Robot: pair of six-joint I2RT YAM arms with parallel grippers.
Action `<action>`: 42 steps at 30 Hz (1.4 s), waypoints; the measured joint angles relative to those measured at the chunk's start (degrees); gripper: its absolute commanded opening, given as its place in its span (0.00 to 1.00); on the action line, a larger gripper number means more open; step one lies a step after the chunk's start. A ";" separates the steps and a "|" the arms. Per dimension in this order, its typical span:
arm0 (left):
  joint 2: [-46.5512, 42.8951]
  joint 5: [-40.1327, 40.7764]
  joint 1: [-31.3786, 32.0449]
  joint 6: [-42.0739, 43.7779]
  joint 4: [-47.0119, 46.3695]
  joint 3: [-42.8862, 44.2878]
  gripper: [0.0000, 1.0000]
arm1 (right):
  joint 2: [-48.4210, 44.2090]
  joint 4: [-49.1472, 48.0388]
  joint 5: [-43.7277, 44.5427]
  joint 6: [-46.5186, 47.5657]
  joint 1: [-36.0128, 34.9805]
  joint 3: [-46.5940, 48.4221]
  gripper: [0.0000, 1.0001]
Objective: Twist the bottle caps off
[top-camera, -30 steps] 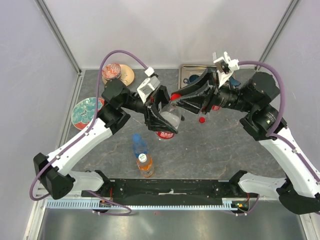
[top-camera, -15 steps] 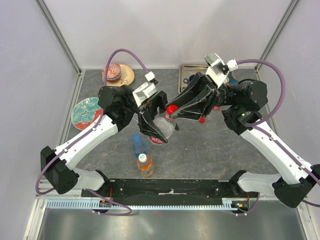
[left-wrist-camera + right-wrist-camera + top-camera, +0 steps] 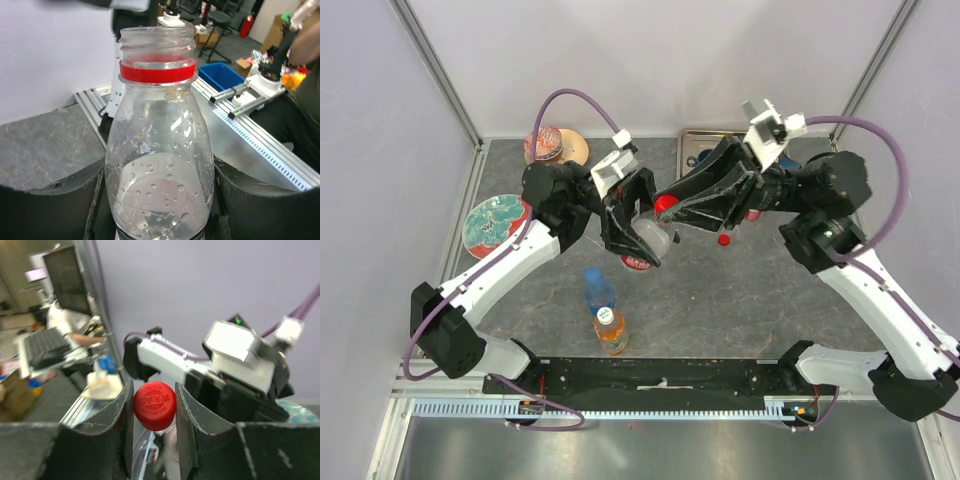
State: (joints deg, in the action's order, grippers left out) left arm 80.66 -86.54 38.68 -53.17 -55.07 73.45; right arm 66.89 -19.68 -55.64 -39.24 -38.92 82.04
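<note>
Two pincers meet above the grey mottled surface (image 3: 750, 295); left pincer (image 3: 640, 235) clenched on a clear plastic bottle with red label (image 3: 160, 160), held off the surface; bottle mouth open, red ring on the neck, only droplets inside; right pincer (image 3: 667, 207) grasps a small round red plastic cap (image 3: 154, 406), off the neck, close above it; second red cap (image 3: 723, 240) loose on the surface; blue-tinted bottle (image 3: 599, 291) and orange-liquid bottle (image 3: 611, 337), white cap (image 3: 606, 314) on, near the arm bases; metal tray (image 3: 692, 138) holds a blue cup (image 3: 705, 158).
</note>
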 measured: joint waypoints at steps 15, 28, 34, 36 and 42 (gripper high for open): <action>-1.49 9.44 -6.32 7.43 18.82 -2.84 0.58 | -17.77 29.46 61.88 20.63 -1.40 -2.23 0.00; -16.57 34.40 -7.37 31.65 47.80 -4.48 0.57 | -3.69 36.44 70.25 12.87 -1.38 -39.34 0.00; -20.83 40.22 -7.37 34.84 52.24 -7.06 0.58 | 10.67 30.49 69.55 10.43 -1.07 -39.45 0.00; -21.90 41.13 -7.37 35.41 53.00 -7.45 0.58 | 15.23 29.53 69.07 10.01 -0.50 -38.71 0.00; -24.63 42.80 -7.37 36.76 54.23 -8.96 0.58 | 25.11 27.15 68.41 8.98 3.74 -34.21 0.00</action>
State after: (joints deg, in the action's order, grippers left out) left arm 56.03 -43.75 31.31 -16.40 -0.84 64.49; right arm 92.01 7.46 12.78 -30.26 -35.18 47.83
